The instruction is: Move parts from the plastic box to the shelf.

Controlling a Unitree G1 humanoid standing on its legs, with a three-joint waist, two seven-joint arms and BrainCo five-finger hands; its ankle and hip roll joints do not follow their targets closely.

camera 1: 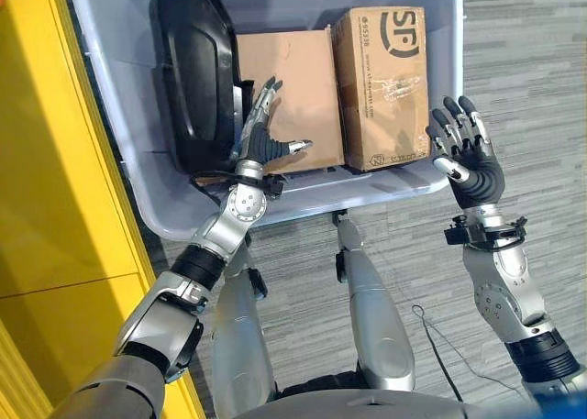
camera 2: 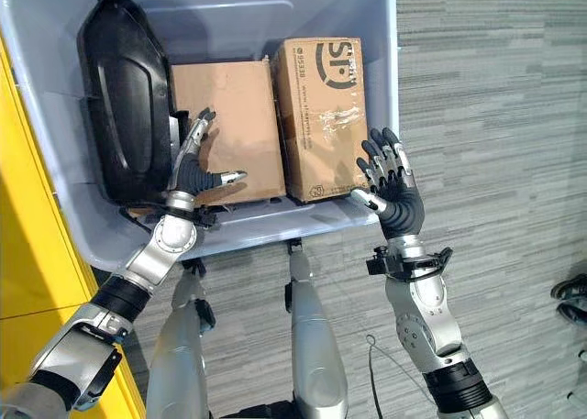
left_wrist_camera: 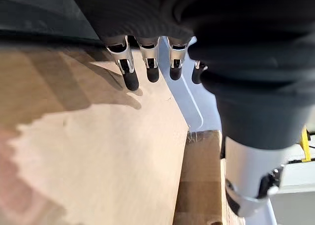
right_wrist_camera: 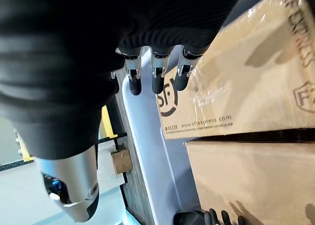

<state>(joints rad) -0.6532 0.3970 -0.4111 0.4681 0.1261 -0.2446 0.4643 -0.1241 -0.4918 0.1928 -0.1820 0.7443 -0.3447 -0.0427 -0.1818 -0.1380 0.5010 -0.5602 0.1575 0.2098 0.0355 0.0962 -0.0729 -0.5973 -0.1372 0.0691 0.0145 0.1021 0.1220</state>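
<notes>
Both hands spread: left hand [camera 1: 261, 144] over the plain brown cardboard box [camera 1: 293, 89] inside the pale grey plastic box [camera 1: 404, 185], right hand [camera 1: 470, 158] outside its rim. Cardboard's probably stiff, lightish; squeeze opposite sides.

I see a smooth pale plastic box [camera 1: 165, 213], a glossy black plastic part [camera 1: 188, 71], matt brown cardboard cartons [camera 1: 298, 93], one with shiny clear tape [camera 1: 390, 89], grey woodgrain floor [camera 1: 523, 98], glossy yellow shelf [camera 1: 46, 162].
</notes>
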